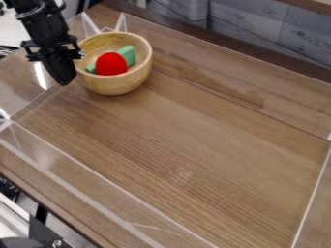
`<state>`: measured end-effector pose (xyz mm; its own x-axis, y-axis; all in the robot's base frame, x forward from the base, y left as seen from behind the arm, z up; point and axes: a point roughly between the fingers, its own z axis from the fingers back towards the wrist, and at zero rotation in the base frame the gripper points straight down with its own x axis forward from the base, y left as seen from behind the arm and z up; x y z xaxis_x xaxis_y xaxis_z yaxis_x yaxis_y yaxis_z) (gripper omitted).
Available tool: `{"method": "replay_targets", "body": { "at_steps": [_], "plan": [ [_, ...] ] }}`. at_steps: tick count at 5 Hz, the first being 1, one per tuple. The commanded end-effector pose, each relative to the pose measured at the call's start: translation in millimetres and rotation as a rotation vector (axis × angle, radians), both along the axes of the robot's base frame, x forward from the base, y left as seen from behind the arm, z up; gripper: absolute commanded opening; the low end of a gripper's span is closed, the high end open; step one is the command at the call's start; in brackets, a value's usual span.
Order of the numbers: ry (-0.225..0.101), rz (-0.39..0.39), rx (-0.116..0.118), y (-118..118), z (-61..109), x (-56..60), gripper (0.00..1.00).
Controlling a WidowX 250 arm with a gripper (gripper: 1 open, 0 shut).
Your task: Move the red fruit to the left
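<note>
- Wood-grained counter [195, 145] fills most of the view, warm brown, with a pale line running down near its left side and another pale line near its right edge.
- Grey, brick-like strip [278, 21] crosses the upper right corner, beyond the counter's far edge.
- Black robot arm [49, 12] reaches in at the upper left, its lower end close to the wooden bowl's left side; the fingers [68, 58] are together — small and dark against the counter, so their exact outline is hard to make out.
- Tan wooden bowl [119, 81] sits on the counter in the upper left part of the view, upright, its round opening facing up and its pale wall showing at the front.
- Red fruit [111, 64] lies inside the bowl, toward the front middle of its opening — bright, round and glossy, with green right up against it.
- Light-green piece [127, 52] lies in the bowl as well, behind the fruit and to its right in the view; more green shows at the fruit's left, though whether it belongs to the same piece cannot be told.
- Dark cables [15, 201] show at the lower left, past the counter's edge.
</note>
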<state>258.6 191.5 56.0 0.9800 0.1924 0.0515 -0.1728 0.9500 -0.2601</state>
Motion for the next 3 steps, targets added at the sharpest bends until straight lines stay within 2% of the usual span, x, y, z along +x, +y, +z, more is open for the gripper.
{"method": "replay_targets", "body": {
  "at_steps": [1, 3],
  "plan": [
    [-0.035, 0.016, 0.023, 9.2, 14.2, 4.7, 0.00],
    [-0.023, 0.030, -0.002, 10.2, 13.0, 6.0, 0.00]
  ]
}}
